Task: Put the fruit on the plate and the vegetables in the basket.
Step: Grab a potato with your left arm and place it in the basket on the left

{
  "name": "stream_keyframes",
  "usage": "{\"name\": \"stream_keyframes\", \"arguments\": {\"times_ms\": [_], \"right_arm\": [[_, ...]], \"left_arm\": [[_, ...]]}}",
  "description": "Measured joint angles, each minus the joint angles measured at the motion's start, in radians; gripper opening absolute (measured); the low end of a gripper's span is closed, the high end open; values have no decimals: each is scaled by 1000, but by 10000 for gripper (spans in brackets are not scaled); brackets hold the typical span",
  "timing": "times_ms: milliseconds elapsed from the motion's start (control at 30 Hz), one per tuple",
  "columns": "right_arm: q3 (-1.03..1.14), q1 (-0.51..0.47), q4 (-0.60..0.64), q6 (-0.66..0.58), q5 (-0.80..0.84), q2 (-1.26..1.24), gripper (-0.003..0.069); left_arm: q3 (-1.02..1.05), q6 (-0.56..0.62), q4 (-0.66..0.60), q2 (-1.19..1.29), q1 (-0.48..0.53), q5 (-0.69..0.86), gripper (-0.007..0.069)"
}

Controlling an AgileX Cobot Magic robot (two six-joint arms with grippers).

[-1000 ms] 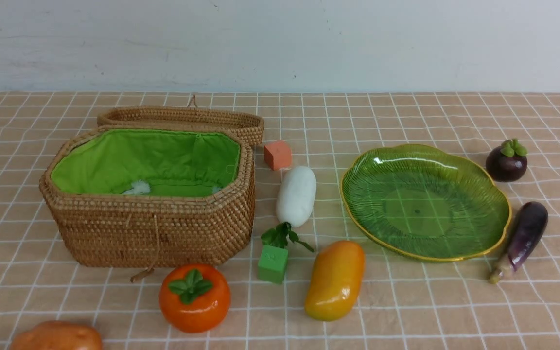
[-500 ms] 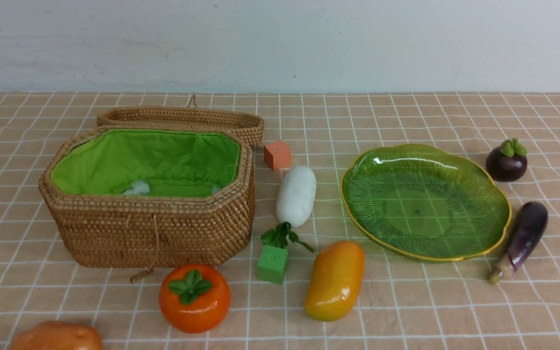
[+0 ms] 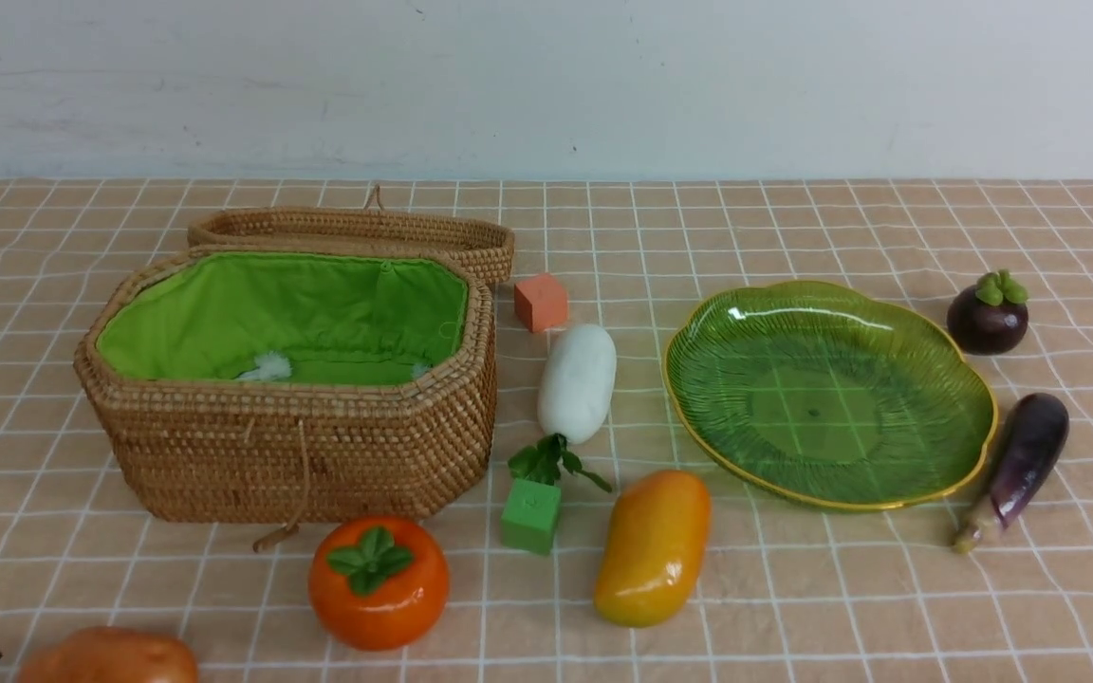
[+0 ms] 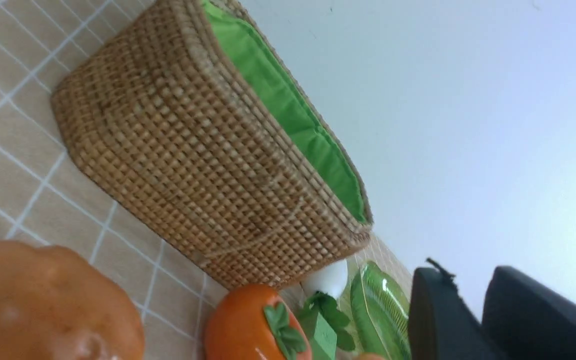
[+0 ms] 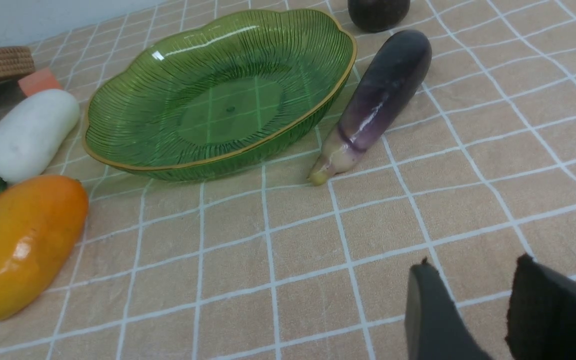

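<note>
Left gripper (image 4: 468,274) by lumpy brown-orange potato (image 4: 43,305): fingers (image 4: 438,320) barely parted, empty. Right gripper (image 5: 473,264) near slim dark-purple eggplant (image 5: 378,95): fingers (image 5: 433,320) apart, holding nothing.

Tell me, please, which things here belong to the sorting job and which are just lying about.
Belong to the job: mango, persimmon, mangosteen, potato, radish, eggplant, plate, basket.

Just lying about: orange cube, green cube.
</note>
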Motion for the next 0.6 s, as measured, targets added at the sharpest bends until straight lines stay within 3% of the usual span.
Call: {"name": "stream_keyframes", "arguments": {"times_ms": [67,400,500,600], "right_arm": [[0,0,0,0,0,0,240],[1,0,-1,3,-16,0,240],[7,0,57,48,-48,0,240],[10,0,216,156,-132,0,240]], "left_arm": [[-83,97,17,69,0,102,-9],[-378,518,31,474,0,475,-13],[-405,583,19,516,0,520,-13],[-425,656,-7,523,0,572,-13]]}}
